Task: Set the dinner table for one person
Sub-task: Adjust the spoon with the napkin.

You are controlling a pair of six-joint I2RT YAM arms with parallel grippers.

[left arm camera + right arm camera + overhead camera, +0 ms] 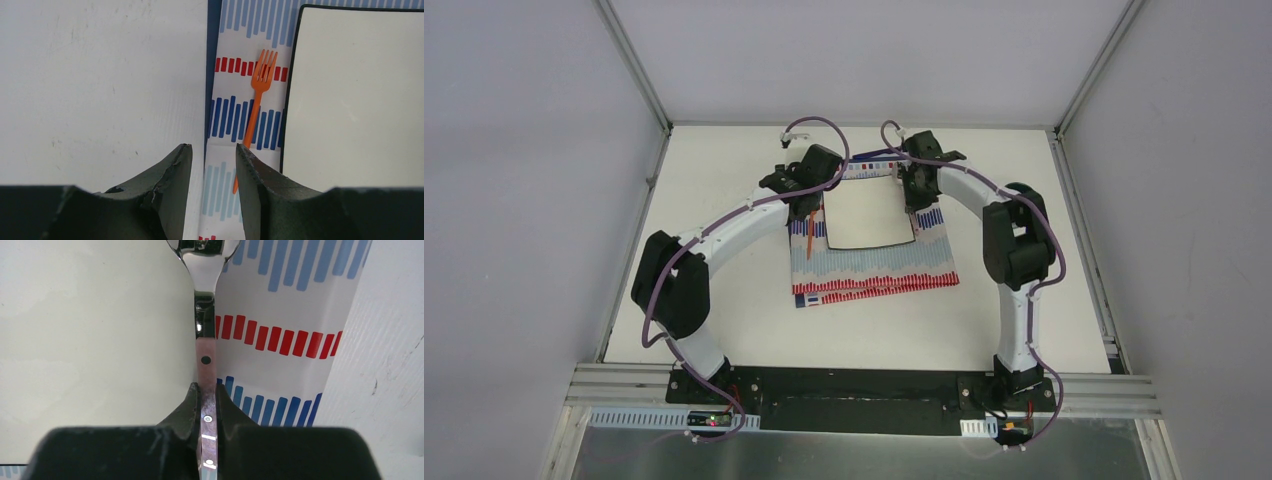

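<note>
My right claw (pixel 206 390) grips the spoon (pixel 205 352), long axis toward 12 o'clock; the cloth (pixel 280 335) lies at 2 o'clock. My left claw (pixel 212 147) gapes.

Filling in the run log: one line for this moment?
left gripper open | fork on cloth beside plate | right gripper shut on spoon

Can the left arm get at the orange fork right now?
Likely yes. The left gripper is open with nothing in it, and the orange fork lies uncovered on the striped cloth, its handle end well below the jaws. The white plate alongside leaves little room.
</note>
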